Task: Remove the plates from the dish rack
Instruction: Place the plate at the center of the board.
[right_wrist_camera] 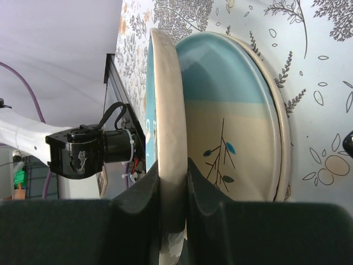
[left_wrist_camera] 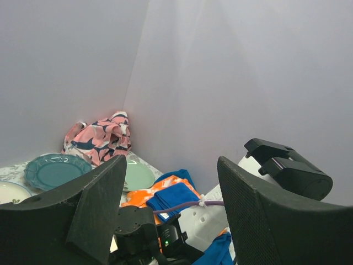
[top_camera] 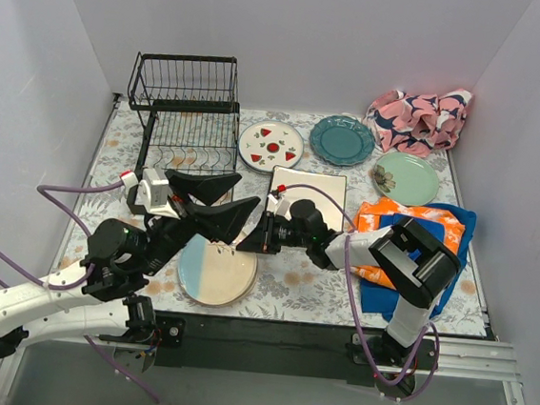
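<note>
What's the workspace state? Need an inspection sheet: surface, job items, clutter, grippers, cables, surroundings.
Surface: floral table cover; no spills seen.
Job's things: dish rack far left, no plates seen in it. Watermelon plate, teal plate, pale green plate and square cream plate lie on the table. Blue-and-cream plate is near the front edge.
Clutter: pink patterned cloth in the far right corner; orange and blue cloth partly under the right arm.
Grippers: left gripper open, empty; right gripper shut on the blue-and-cream plate's rim.
Cables: purple cables loop off both arms; one crosses the square cream plate in the top view.
Surroundings: plain walls on three sides; nothing else seen.
</note>
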Available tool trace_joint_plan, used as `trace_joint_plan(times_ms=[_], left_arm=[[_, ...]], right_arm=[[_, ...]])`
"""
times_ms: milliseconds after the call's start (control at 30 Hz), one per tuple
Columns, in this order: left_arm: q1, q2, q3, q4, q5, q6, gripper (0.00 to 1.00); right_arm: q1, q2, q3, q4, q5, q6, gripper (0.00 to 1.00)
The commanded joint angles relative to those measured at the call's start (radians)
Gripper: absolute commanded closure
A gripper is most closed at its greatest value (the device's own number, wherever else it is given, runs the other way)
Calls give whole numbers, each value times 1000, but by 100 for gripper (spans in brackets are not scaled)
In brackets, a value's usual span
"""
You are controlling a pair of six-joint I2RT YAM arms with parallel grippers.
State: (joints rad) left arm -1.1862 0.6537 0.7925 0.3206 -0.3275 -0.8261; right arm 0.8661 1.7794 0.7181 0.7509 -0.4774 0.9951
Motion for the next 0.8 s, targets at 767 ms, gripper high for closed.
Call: trace_joint_plan(times_ms=[767], left_arm=[[0, 9, -6, -2, -18, 15, 35]], right_arm=[[7, -156, 32, -275, 214, -193, 57]])
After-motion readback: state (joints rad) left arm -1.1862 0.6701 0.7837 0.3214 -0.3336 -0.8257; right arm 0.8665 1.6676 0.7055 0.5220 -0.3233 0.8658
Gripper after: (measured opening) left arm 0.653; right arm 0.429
